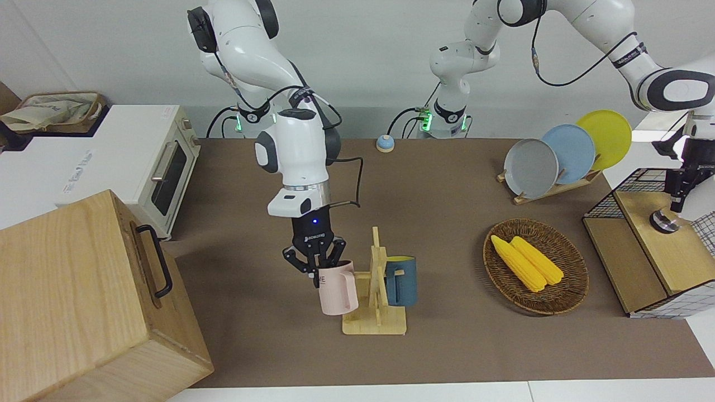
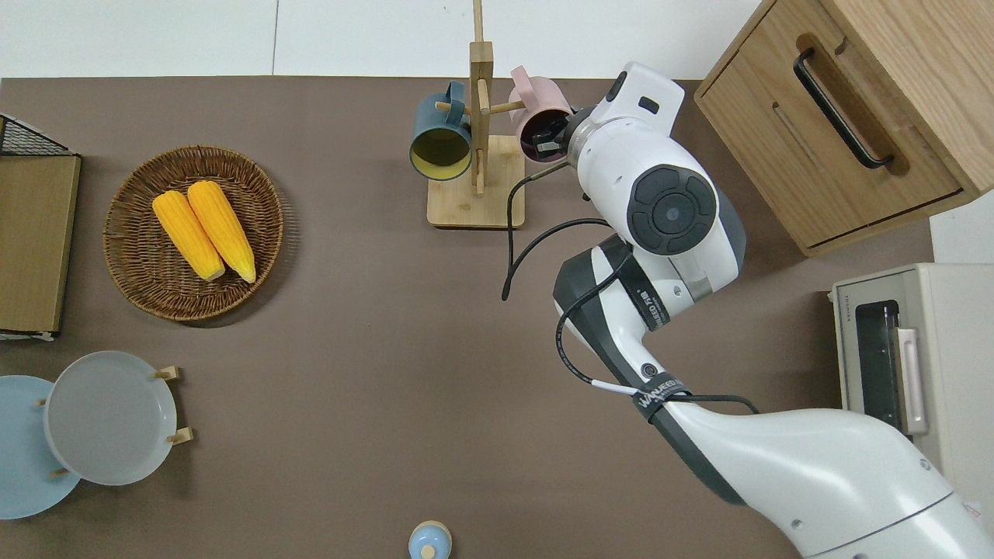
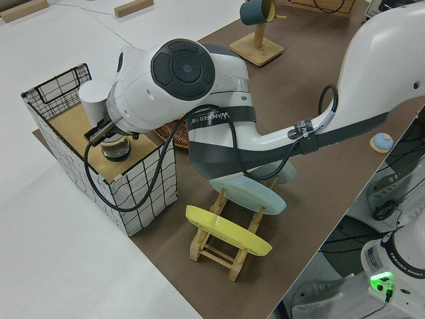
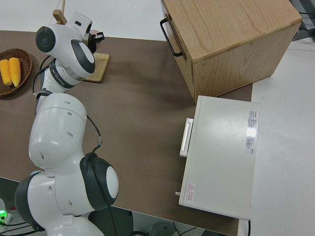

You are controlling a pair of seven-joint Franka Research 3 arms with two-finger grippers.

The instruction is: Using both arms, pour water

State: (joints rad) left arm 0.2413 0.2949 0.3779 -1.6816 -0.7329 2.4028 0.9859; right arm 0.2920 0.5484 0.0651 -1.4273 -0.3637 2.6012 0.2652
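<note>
Two mugs hang on the wooden mug rack (image 1: pixel 375 290) on the brown tabletop (image 1: pixel 447 234): a pink mug (image 1: pixel 337 290) toward the right arm's end and a blue mug (image 1: pixel 402 281) on the opposite peg. The front view shows the right gripper (image 1: pixel 317 267) with its fingers closed on the pink mug's rim, one finger inside; the overhead view hides most of this under the wrist. Only the front and left side views show the left gripper (image 1: pixel 680 196), over a small dark jar (image 3: pixel 114 150) in the wire basket (image 3: pixel 143 183); whether its fingers are open cannot be told. Two corn cobs (image 2: pixel 203 229) lie in a wicker tray (image 2: pixel 140 268). Three plates (image 1: pixel 564 153) stand in a holder. No water can be seen.
</note>
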